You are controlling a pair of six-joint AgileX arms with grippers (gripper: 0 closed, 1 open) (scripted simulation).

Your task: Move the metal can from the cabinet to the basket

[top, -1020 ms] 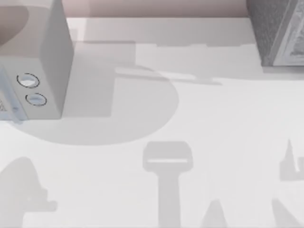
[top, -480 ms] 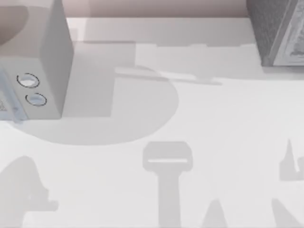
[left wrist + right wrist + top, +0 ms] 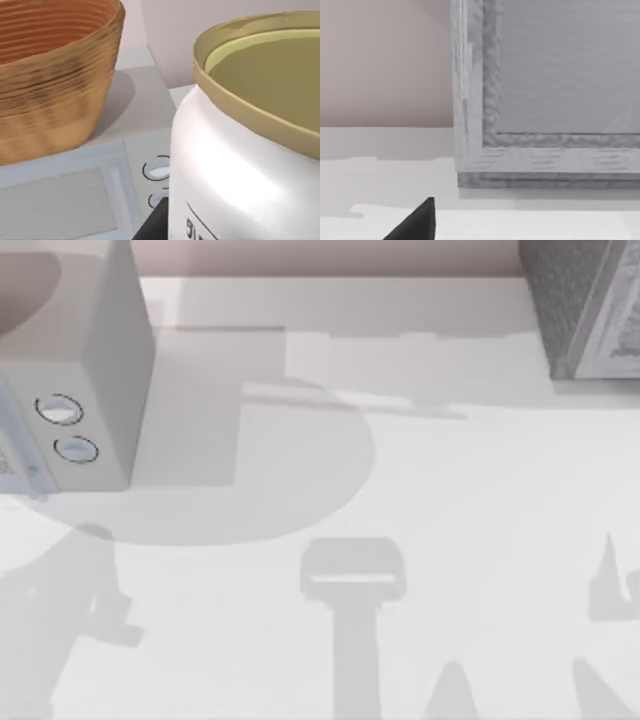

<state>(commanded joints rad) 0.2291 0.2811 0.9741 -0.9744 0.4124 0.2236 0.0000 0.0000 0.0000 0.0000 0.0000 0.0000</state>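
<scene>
The cabinet (image 3: 585, 305) stands at the table's (image 3: 420, 490) far right, the dialled box (image 3: 70, 360) far left.

1 metal can (image 3: 240, 150), 1 basket (image 3: 50, 85) (woven), 1 cabinet (image 3: 585, 310)

White box on a white table

The white box (image 3: 75, 370) with two round dials (image 3: 60, 410) stands at the table's (image 3: 450, 500) left rear; grey shadows lie across the tabletop, and a pinkish wall (image 3: 330, 255) runs behind.

Top view looks down on the table (image 3: 450, 490); right wrist view faces the cabinet (image 3: 545, 100) closely.
</scene>
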